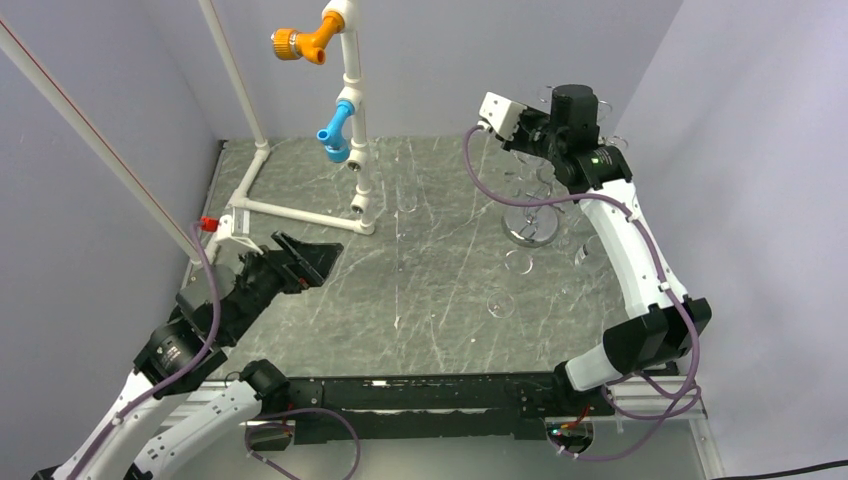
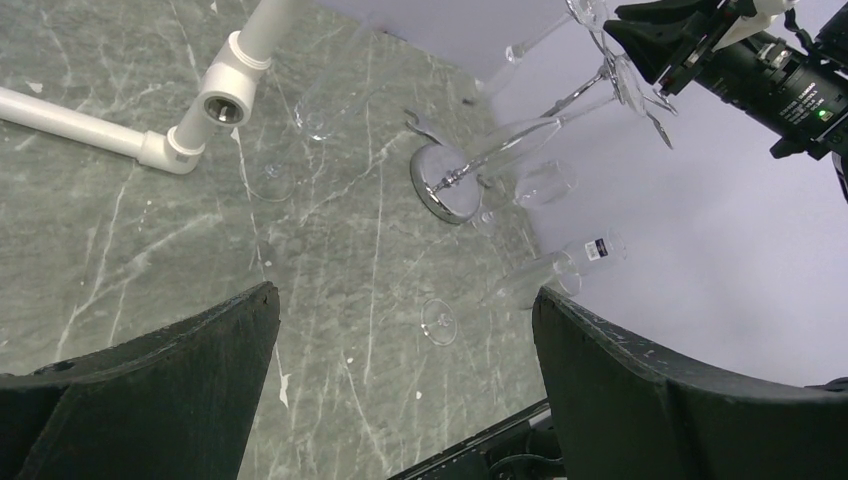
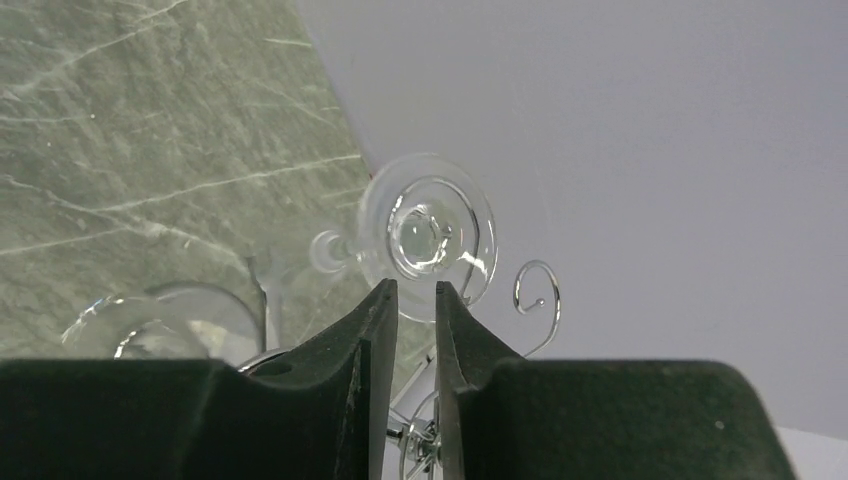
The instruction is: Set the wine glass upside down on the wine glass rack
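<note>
Left claw (image 1: pixel 305 258): released, jaws spread wide, nothing between them; high over the left side of the worktop (image 1: pixel 420 300).
White pipe frame (image 1: pixel 300 212): ahead of the left claw and slightly to its left, foot and elbow joint resting on the worktop, upright pipe carrying an orange and a blue fitting.
Loose glasses: several clear ones on the worktop ahead and to the right of the left claw. A small one (image 2: pixel 438 322) sits nearest its right finger; another with a dark label (image 2: pixel 560 268) lies on its side further on, near the rack's base.
Wine glass rack (image 1: pixel 532 228): chrome, round shiny base on the worktop well below the right claw, thin post rising to curled arms level with that claw's tips.
Right claw (image 3: pixel 417 285): raised at the top of the rack, jaws parted by a narrow slit, nothing seen clamped in it.
Wine glass (image 3: pixel 425 235): upside down, round foot uppermost, just beyond the right claw's tips and seated in a looped arm of the rack. Cannot tell whether the tips touch the foot's edge.
Wire curl (image 3: pixel 540 290): free end of a rack arm, just right of the glass foot, beyond the right claw's right finger.
Another glass (image 3: pixel 165 320): left of and below the right claw, blurred.
</note>
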